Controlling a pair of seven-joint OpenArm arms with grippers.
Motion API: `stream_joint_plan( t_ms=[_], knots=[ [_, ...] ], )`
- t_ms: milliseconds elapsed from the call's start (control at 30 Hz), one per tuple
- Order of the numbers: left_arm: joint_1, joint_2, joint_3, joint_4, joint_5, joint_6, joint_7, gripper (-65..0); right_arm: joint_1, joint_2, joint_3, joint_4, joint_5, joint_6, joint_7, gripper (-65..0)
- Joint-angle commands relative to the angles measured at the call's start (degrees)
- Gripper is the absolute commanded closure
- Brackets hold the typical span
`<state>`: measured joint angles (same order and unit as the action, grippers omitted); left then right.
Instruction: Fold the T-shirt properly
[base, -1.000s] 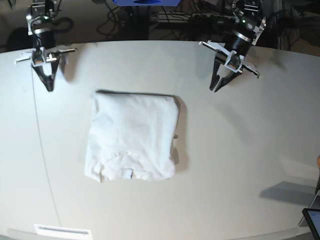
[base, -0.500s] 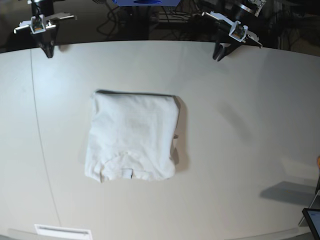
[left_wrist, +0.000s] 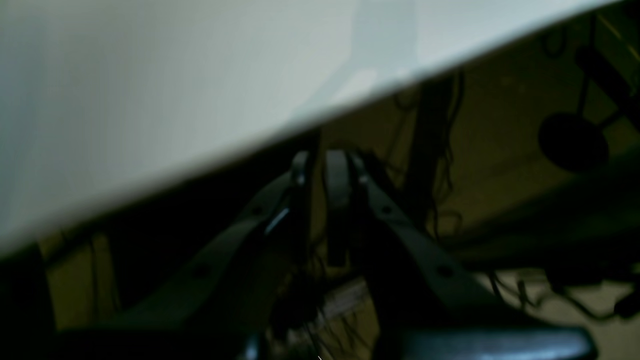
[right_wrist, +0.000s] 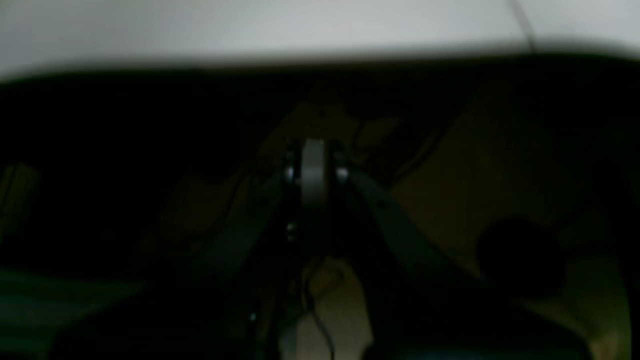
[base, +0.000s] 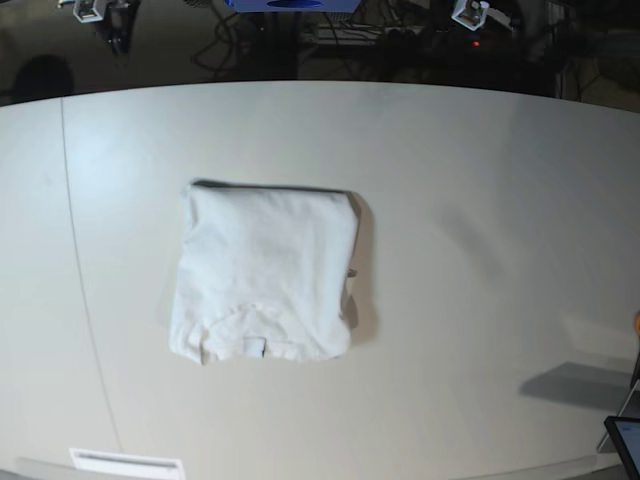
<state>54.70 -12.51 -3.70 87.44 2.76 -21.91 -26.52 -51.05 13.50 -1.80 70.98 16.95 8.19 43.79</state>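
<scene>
The T-shirt (base: 265, 272) lies folded into a rough rectangle near the middle of the table (base: 480, 200), its collar toward the near edge with a small white neck label (base: 256, 347) showing (no writing on it can be read). The left gripper (left_wrist: 327, 167) hangs beyond the table's edge, its jaws nearly together and holding nothing. The right gripper (right_wrist: 314, 172) is likewise off the table, jaws closed and empty. Both are well apart from the cloth.
</scene>
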Motion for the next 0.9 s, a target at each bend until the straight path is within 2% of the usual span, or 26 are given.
stream_joint_plan(
  t_ms=[0,133,233,400,467,600,700,867],
  knots=[
    [0.12,0.78,-0.12,-2.12,-0.44,0.15,-1.12,-4.7,0.63,0.61,-1.58,-2.45,0.24,0.12,1.0,-2.5],
    [-5.77,4.56,-0.12,-15.04,-0.44,0.15,-1.12,-4.7,8.98,0.44,-8.79,-18.63,0.24,0.12,0.91,-2.8],
    [-10.78,7.02,-0.12,-24.54,-0.44,0.15,-0.69,-4.7,16.37,-0.18,-14.94,-31.9,0.24,0.12,-1.81,-2.8],
    [-24.59,8.6,0.94,-48.27,-0.44,0.15,-0.6,-4.7,31.75,-5.8,-23.91,-55.46,0.32,0.12,-7.53,-2.8],
    [-31.44,8.6,2.52,-60.41,-0.44,0.15,-0.07,-4.7,35.71,-7.74,-25.41,-60.39,0.32,0.12,-9.72,-2.8],
    [-46.04,8.34,7.35,-83.7,-0.44,0.15,6.61,-4.7,41.6,-9.94,-25.67,-64.78,0.32,0.12,-16.67,-2.9],
    [-49.29,8.78,9.38,-86.52,-0.44,0.15,9.42,-4.7,43.88,-11.17,-26.02,-64.96,0.32,0.12,-21.33,-3.0],
    [-48.94,9.04,11.22,-81.68,-0.61,0.24,13.91,-4.7,44.76,-11.43,-25.67,-64.96,0.32,0.12,-21.68,-3.0]
  ],
)
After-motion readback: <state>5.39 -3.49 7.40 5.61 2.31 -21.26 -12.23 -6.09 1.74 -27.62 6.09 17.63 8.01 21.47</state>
